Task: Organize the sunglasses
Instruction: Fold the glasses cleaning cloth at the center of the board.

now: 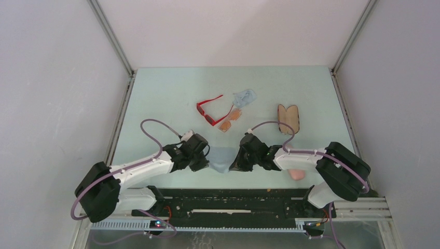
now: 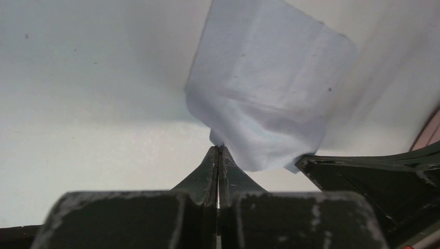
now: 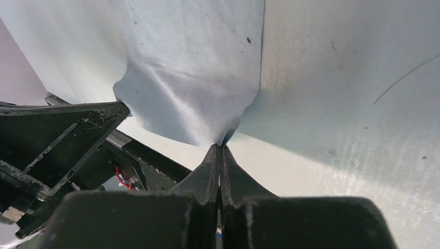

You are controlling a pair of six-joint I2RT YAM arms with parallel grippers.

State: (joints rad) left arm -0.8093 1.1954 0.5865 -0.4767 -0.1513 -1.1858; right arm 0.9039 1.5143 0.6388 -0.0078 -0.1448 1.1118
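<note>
1. Left gripper [image 2: 218, 149]: jaws pressed together, pinching one corner of a pale blue cloth [image 2: 264, 88] near the front edge of the table [image 1: 166, 88].
2. Right gripper [image 3: 220, 147]: jaws pressed together on the opposite corner of the same cloth. The cloth hangs slack between the two grippers. Neither gripper holds any sunglasses.
3. Red sunglasses [image 1: 209, 111]: these lie mid-table, well beyond both grippers, and the arms appear unfolded.
   - Handling judgement: light, stiff plastic that is likely to slide on the smooth table.
   - Grip point: take the frame at the bridge or along a temple arm. Avoid the lenses.
4. Orange-tinted sunglasses [image 1: 231, 121]: these lie just right of the red pair. Whether the two pairs touch cannot be told from the overhead view.
   - Handling judgement: a slim frame, probably very light and easily bent.
   - Grip point: pinch gently at the bridge or close to a hinge, where the frame is stiffest. Avoid the tinted lenses, which would scratch or smudge.
5. Second cloth [image 1: 245, 97]: crumpled just behind the orange-tinted pair.
6. Plaid case [image 1: 288, 118]: lies farther right, apart from both pairs.
7. Pink case [image 1: 296, 174]: sits at the front edge, partly hidden under the right arm.
</note>
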